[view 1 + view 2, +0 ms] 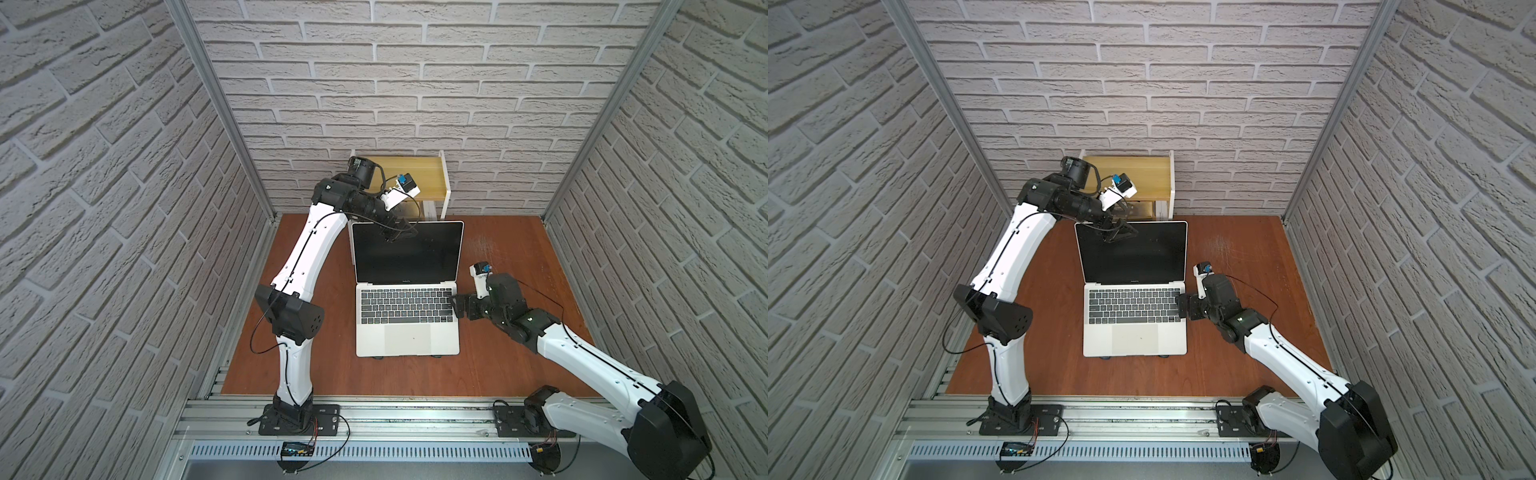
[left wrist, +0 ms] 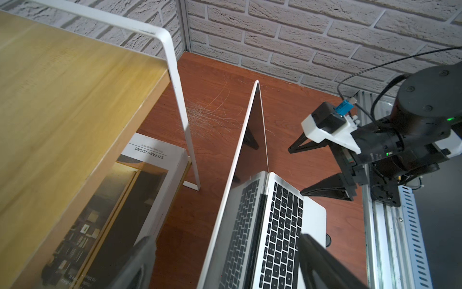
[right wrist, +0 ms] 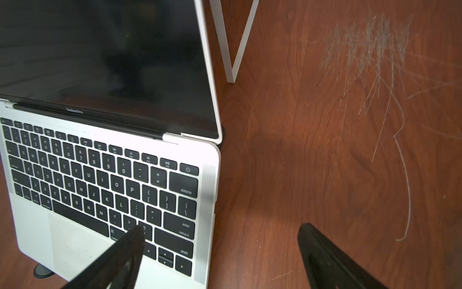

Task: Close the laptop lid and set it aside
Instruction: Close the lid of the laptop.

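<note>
Jaws of the left gripper (image 2: 225, 237) spread wide, one finger (image 2: 140, 260) on the outer side of the laptop lid (image 2: 250, 140), the other on the keyboard side, so straddling the lid's top edge. No telling from any view whether either finger touches it. In both top views, just a dark wedge over the upper left of the black screen; the straddle itself plain only from the left wrist. Jaws of the right gripper (image 3: 221, 227) equally wide and holding nothing, one finger (image 3: 125, 247) over the keys near the right end of the keyboard, the other over bare table (image 3: 325, 150) beyond the right edge of the base, as shown only by the right wrist view. From above, merely a black block at the laptop (image 1: 407, 332), level with the keyboard. Laptop open at mid-table, lid raised and leaning back, screen dark, just in front of the yellow-topped shelf (image 1: 419, 174) by the back wall. Under that shelf, a white-covered book (image 2: 155, 155), clear only from the left wrist. Pale scratches (image 3: 375, 50) on the wood right of the lid, sharpest from the right wrist; there too a dark round foot (image 3: 42, 271) under the base's front corner.
</note>
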### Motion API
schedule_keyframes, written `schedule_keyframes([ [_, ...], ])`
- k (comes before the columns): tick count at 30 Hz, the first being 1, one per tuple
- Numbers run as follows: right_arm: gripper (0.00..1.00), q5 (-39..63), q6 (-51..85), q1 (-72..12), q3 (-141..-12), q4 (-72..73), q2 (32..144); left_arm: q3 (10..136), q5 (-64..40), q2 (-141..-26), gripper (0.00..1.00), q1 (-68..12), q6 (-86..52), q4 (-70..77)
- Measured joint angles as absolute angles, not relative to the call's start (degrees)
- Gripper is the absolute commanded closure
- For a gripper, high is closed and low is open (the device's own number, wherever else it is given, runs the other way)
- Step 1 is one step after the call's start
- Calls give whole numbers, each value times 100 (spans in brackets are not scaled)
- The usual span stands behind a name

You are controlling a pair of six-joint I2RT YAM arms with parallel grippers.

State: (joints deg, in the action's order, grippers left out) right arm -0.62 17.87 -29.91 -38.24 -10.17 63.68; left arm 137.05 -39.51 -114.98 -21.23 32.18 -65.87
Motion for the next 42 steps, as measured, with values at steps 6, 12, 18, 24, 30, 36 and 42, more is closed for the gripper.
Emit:
schedule_keyframes([
  [6, 1, 349, 1890, -2934, -3841, -1055, 6543, 13845, -3830, -11598, 12, -2200, 3352, -6766],
  [12, 1, 495, 1955, -2934, -3997, -1142, 6783, 13865, -3782, -11601, 17, -2237, 3505, -6923],
  [18, 1, 429, 2102, -2930, -4056, -1245, 6971, 13865, -3710, -11601, 22, -2366, 3645, -7000],
  [24, 1, 121, 2231, -2930, -4141, -1461, 7048, 13760, -3616, -11570, 25, -2436, 3767, -6952],
  [30, 1, -137, 2373, -2930, -4152, -1516, 7085, 13513, -3555, -11445, 26, -2447, 3903, -6838],
  [36, 0, -305, 2512, -2930, -4152, -1509, 7242, 13006, -3448, -11122, 26, -2539, 4071, -6582],
  [42, 0, -381, 2565, -2934, -4156, -1509, 7271, 12429, -3389, -10753, 26, -2598, 4202, -6233],
])
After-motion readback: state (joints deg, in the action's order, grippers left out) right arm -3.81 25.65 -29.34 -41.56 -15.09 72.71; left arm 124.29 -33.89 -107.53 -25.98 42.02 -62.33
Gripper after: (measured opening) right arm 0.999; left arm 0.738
